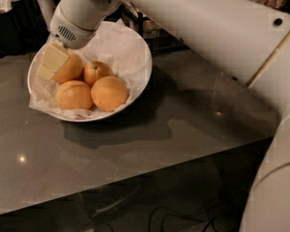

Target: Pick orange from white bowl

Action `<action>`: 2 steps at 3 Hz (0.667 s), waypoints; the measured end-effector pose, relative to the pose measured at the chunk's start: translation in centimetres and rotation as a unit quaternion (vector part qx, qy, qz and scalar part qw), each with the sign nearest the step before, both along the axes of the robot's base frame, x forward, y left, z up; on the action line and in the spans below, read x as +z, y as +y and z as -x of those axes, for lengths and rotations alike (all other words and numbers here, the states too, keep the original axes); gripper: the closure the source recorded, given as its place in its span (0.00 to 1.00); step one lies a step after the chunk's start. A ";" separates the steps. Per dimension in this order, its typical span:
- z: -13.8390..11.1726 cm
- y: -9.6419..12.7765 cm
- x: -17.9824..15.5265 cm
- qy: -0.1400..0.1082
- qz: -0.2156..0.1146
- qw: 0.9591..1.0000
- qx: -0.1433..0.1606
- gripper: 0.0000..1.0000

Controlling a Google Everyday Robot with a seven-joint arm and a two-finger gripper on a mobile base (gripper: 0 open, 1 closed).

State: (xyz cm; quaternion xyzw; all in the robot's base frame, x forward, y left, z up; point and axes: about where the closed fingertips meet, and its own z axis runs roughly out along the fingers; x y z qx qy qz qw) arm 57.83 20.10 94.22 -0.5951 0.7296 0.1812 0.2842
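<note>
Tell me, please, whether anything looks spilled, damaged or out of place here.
Nothing stands out. The white bowl sits upright on the table, all fruit inside on its crinkled paper, which laps slightly over the front-left rim. The gripper is low at the bowl's left side, against the back-left orange.

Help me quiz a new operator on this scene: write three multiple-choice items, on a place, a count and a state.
1. Where at the white bowl is the hand? A front rim; B back-left, at an orange; C right rim.
2. How many oranges are in the bowl? A two; B four; C six.
3. The bowl is: A upright; B tipped; C upside down.
B, it sits by the back-left rim; B, four show; A, its opening faces up.
</note>
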 end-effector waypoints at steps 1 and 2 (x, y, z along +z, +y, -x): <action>0.0 0.0 0.0 0.000 0.000 1.000 0.000 0.42; 0.0 0.0 0.0 0.000 0.000 1.000 0.000 0.44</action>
